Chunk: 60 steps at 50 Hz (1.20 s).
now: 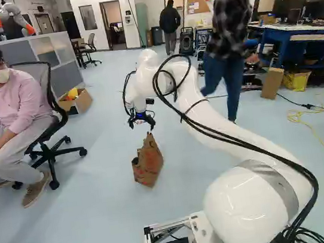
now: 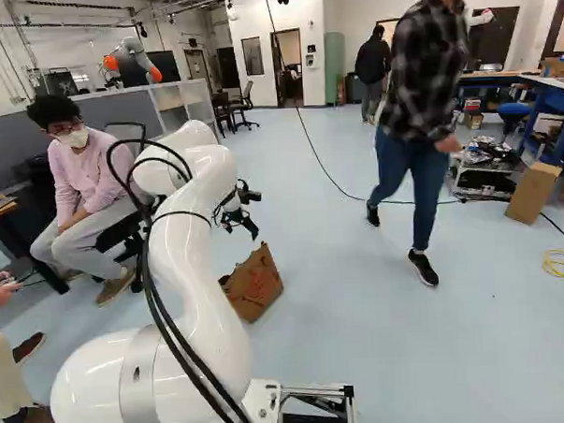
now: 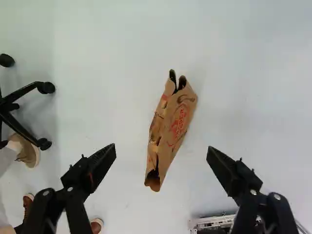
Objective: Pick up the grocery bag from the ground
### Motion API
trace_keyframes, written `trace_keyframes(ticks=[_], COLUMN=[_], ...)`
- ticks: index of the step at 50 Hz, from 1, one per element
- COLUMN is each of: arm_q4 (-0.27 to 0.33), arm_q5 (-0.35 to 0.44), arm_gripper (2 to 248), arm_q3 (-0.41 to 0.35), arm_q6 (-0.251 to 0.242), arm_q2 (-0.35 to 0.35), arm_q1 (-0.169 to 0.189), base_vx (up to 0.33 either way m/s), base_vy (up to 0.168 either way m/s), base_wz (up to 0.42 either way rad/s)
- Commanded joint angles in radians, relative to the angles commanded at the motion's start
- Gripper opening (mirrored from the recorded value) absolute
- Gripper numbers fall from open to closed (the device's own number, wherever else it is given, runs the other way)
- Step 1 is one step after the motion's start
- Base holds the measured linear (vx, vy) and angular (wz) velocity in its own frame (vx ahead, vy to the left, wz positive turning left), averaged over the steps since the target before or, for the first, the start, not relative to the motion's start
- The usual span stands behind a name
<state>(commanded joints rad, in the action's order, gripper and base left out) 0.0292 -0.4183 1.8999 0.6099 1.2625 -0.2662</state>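
One brown paper grocery bag [image 1: 148,164] to report, down on the pale blue floor [image 1: 99,191], kinda crumpled and lopsided, with red print on its side and a ragged top edge. Right below the gripper [image 1: 142,124] in the left base view, with a bit of air in between, so no contact. Definitely released: in the wrist view, fingers [image 3: 101,165] spread wide apart, nothing pinched, and the bag ahead of the gap between them, looking long and narrow from above, with two dark openings at one end and another at the opposite end.

White arm [image 1: 215,114] stretched out ahead, bent over toward the bag, black cables [image 1: 237,138] strapped along it. Over on one side in the wrist view, wheels and dark legs of an office chair [image 3: 17,92], well apart from the bag. On the other side, part of a metal frame [image 3: 214,222] near one finger. In the right base view, a person [image 2: 418,121] in a plaid shirt and jeans, mid-stride to the right of the bag, not touching it. Farther back in the left base view, an open cardboard box [image 1: 80,106] with something yellow inside, on the floor.
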Motion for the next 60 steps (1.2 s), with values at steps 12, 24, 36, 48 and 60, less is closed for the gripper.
trace_keyframes(ticks=[12,24,36,48,60], arm_q4=[0.000,0.000,0.000,0.000,0.000], arm_q5=[-0.078,-0.158,-0.239,-0.318,-0.349], arm_gripper=[247,247,247,247,247], arm_q3=[0.152,0.309,0.477,0.657,0.863], arm_q6=[0.000,0.000,0.000,0.000,0.000], arm_q2=[0.123,0.247,0.375,0.509,0.658], arm_q1=[0.010,0.019,0.027,0.033,0.026], base_vx=[0.000,0.000,0.000,0.000,0.000], base_vy=[0.000,0.000,0.000,0.000,0.000], base_wz=[0.000,0.000,0.000,0.000,0.000])
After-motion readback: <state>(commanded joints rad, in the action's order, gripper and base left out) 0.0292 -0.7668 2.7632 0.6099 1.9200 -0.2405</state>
